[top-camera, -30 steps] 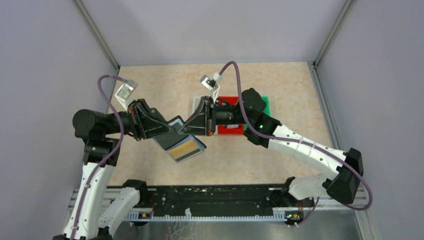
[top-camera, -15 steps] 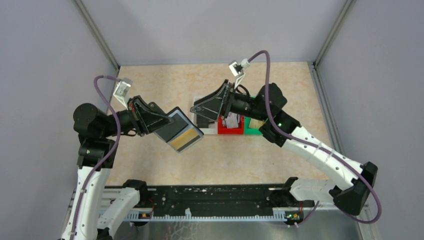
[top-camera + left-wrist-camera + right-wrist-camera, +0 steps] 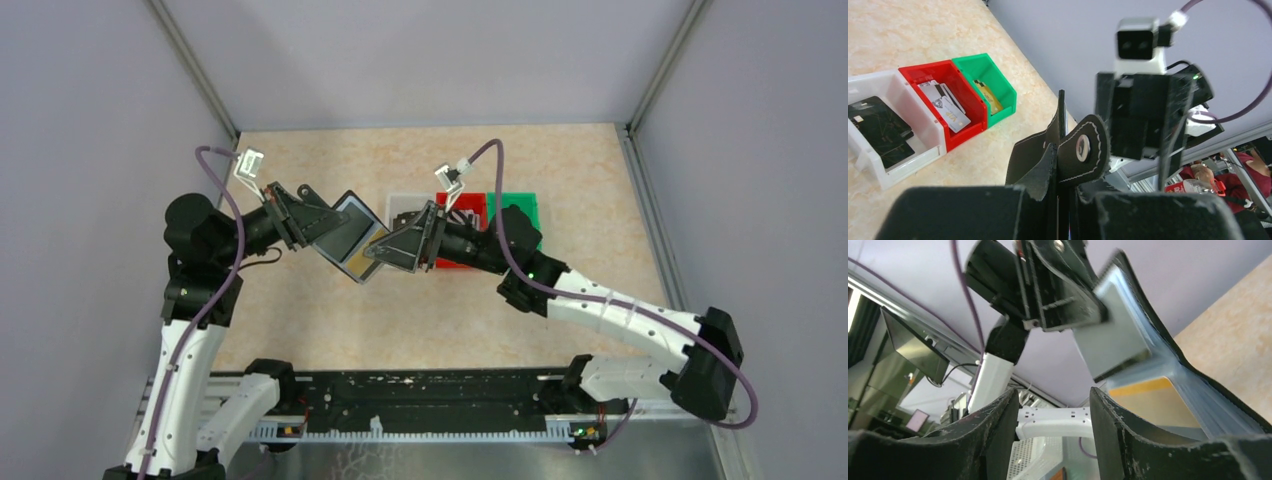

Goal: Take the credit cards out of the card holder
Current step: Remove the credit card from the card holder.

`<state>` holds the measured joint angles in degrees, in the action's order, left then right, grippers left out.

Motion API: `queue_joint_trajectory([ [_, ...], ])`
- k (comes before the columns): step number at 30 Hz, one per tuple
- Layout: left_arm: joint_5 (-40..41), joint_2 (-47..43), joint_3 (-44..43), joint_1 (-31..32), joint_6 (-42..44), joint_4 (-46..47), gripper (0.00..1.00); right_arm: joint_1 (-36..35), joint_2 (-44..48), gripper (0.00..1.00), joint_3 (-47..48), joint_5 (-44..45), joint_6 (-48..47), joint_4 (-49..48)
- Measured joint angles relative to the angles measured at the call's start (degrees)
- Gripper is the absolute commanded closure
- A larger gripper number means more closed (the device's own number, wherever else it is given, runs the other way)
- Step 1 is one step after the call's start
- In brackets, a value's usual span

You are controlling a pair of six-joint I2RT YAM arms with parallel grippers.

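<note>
A: What is the left gripper (image 3: 325, 228) holding?

B: The card holder (image 3: 352, 238). It is clamped on one flap and lifted clear of the table (image 3: 430, 320), with the holder spread open. The outside is matte black and leathery. The rounded snap tab (image 3: 1085, 150) has pale stitching along its edge and one shiny metal stud.

A: And inside?

B: Smooth grey-blue pockets, flat and rectangular. One gold card (image 3: 362, 265) shows in the lower pocket, thin and stiff with a plain face.

A: What about the right gripper (image 3: 375, 252)?

B: Its tips are right at the holder's lower edge, next to that card. In its wrist view the two dark, rough-edged fingers (image 3: 1118, 440) stand apart, and nothing lies between them.

A: How many trays are there?

B: Three glossy plastic ones sit side by side in the middle of the table. The white bin (image 3: 883, 175) holds black cards (image 3: 875, 122), at least two. The red bin (image 3: 964, 137) holds a few overlapping grey-white cards (image 3: 948, 110), and I cannot count them exactly. The green bin (image 3: 1003, 90) shows one tan card (image 3: 988, 97).
</note>
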<state>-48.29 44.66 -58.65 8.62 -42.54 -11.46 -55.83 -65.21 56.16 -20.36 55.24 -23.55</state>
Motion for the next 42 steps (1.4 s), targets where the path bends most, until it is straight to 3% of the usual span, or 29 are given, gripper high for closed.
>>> queue_joint_trajectory([
  [14,-0.81,-0.92,0.42,0.00,-7.21,4.59,1.00,-1.44,-8.52,0.54,-4.04,1.75,8.11,-16.61],
  [19,-0.87,-1.14,0.42,0.00,-8.46,5.14,1.00,-1.44,-10.84,0.64,-4.02,1.66,10.62,-21.92],
  [24,-0.55,-1.53,0.42,-0.04,-8.85,5.49,1.00,-1.44,-13.16,0.66,-4.02,1.53,13.64,-27.30],
  [34,2.25,-2.32,-0.55,0.02,-9.05,4.90,1.00,-2.12,-14.62,0.99,-4.90,3.89,16.00,-34.07],
  [42,2.05,-2.36,-0.68,0.33,-9.33,4.00,1.00,-2.58,-15.23,1.00,-7.17,5.92,16.41,-38.03],
])
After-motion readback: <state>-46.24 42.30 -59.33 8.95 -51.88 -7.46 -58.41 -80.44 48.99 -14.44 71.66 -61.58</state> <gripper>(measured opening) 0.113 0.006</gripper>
